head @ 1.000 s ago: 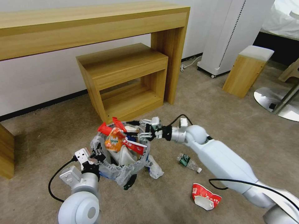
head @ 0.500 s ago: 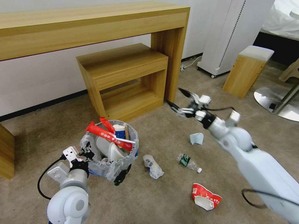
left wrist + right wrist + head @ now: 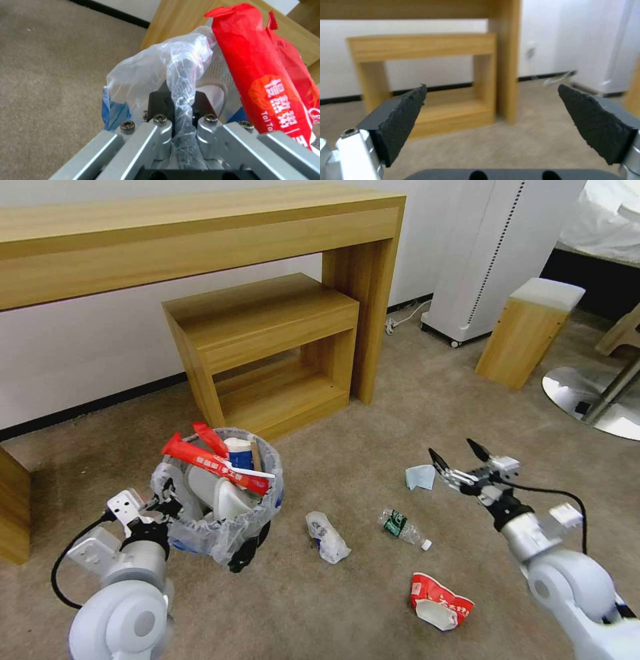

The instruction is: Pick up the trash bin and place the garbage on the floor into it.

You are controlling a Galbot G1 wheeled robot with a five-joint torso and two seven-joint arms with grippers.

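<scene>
Comparing the head view with a second ago, we find the right gripper [image 3: 460,459] gone from over the trash bin [image 3: 217,513], the orange can no longer showing, and its fingers spread wide above the floor [image 3: 360,593] near the blue mask [image 3: 421,477]. At the left wrist, the left gripper [image 3: 181,117] pinches the bin's bagged rim; at the right wrist, both pads [image 3: 403,117] stand apart and empty, so we judge one deposit complete.

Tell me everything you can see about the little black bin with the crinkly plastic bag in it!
The small round black trash bin wears a clear, bluish crinkled plastic bag folded over its rim. It is tilted, stuffed with a red wrapper, a white slipper and a cup. The left gripper pinches its bagged rim, beside the beige carpet.
</scene>
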